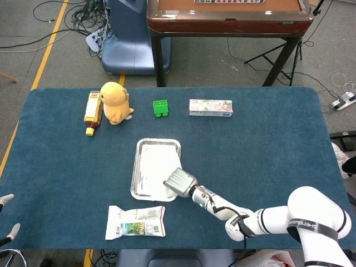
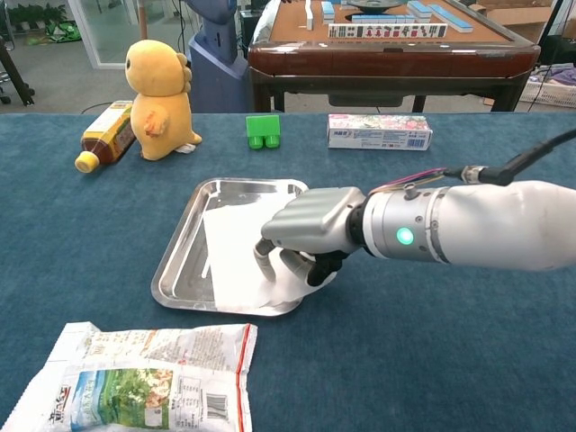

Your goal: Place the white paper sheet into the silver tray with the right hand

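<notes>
Legible text on the right arm.
</notes>
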Robot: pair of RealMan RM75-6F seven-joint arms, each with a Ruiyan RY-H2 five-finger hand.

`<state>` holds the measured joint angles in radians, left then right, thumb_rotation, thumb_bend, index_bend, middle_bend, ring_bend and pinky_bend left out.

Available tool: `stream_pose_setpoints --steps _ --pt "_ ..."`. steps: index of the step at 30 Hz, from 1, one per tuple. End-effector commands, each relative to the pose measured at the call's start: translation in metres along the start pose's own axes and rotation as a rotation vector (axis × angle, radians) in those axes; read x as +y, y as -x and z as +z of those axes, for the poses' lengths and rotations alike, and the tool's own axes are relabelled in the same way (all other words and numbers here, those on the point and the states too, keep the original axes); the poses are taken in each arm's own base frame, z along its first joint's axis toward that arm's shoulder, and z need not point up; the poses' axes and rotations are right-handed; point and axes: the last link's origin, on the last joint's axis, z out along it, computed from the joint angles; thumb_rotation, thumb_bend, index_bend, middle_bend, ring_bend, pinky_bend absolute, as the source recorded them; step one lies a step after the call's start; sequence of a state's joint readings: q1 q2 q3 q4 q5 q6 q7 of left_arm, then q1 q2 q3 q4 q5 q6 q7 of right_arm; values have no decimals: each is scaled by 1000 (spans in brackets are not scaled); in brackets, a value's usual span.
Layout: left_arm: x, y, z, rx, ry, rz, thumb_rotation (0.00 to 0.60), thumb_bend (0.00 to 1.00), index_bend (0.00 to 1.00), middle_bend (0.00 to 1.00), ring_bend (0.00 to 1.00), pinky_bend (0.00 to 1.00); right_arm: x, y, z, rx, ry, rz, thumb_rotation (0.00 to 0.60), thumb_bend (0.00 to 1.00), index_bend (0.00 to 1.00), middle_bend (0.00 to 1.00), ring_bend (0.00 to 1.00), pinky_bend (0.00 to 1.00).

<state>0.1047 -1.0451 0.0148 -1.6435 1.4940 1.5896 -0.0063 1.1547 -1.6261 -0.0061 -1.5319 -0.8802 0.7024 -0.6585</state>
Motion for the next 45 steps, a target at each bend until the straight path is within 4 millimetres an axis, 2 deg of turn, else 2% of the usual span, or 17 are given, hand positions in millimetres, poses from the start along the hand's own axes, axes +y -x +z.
stream_pose_setpoints --steps 1,10,33,45 --pt "0 0 0 -1 0 1 600 246 200 217 208 127 -3 -3 4 6 -2 3 600 1000 365 747 752 776" --pt "-2 1 0 -2 -4 -1 600 246 200 217 208 127 -11 -4 16 11 1 11 600 1000 365 747 752 777" --pt "-4 2 0 -9 -12 -5 600 246 200 217 208 127 -11 -8 40 44 59 38 600 1000 365 747 752 777" --pt "-7 2 -2 -9 -19 -7 600 246 200 216 208 127 -22 -12 47 59 42 55 600 1000 365 747 752 777"
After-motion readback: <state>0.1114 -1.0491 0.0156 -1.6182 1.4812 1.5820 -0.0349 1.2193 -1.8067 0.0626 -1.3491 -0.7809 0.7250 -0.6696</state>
